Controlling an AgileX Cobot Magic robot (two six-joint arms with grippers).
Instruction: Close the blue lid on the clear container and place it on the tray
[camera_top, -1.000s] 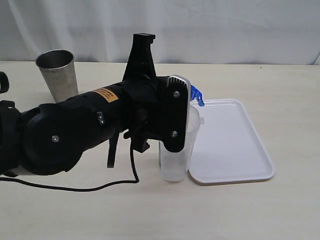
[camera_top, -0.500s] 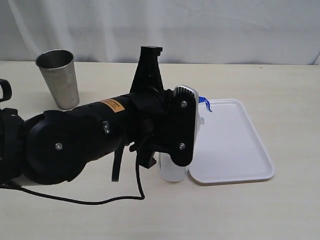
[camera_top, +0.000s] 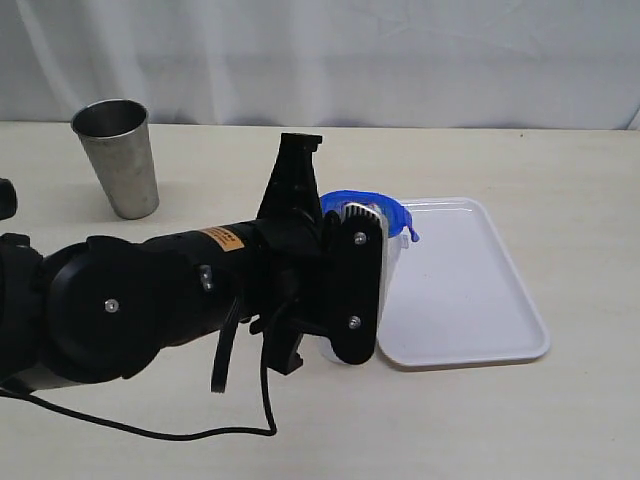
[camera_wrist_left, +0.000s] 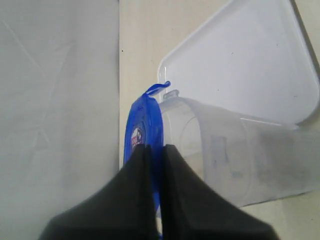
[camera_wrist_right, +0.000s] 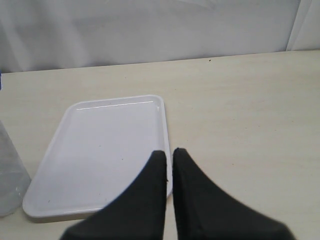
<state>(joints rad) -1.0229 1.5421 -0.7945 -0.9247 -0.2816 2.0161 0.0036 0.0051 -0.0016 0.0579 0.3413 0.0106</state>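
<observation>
The blue lid (camera_top: 372, 203) lies roughly level over the mouth of the clear container (camera_top: 392, 262), which stands upright on the table beside the tray's near left corner. My left gripper (camera_wrist_left: 156, 146) is shut on the lid's rim (camera_wrist_left: 144, 125); the lid's sticker shows beside one finger. The left arm hides most of the container in the exterior view. The white tray (camera_top: 460, 285) lies right of the container with nothing on it. My right gripper (camera_wrist_right: 170, 152) is shut on nothing, hovering short of the tray; it does not show in the exterior view.
A steel tumbler (camera_top: 117, 157) stands at the back left of the table. A black cable (camera_top: 150, 430) trails from the left arm across the front of the table. A pale curtain closes off the back.
The lid, held tilted beside the container's top a second ago, has swung over and now sits about flat on its mouth. The left arm dropped slightly and turned with it.
</observation>
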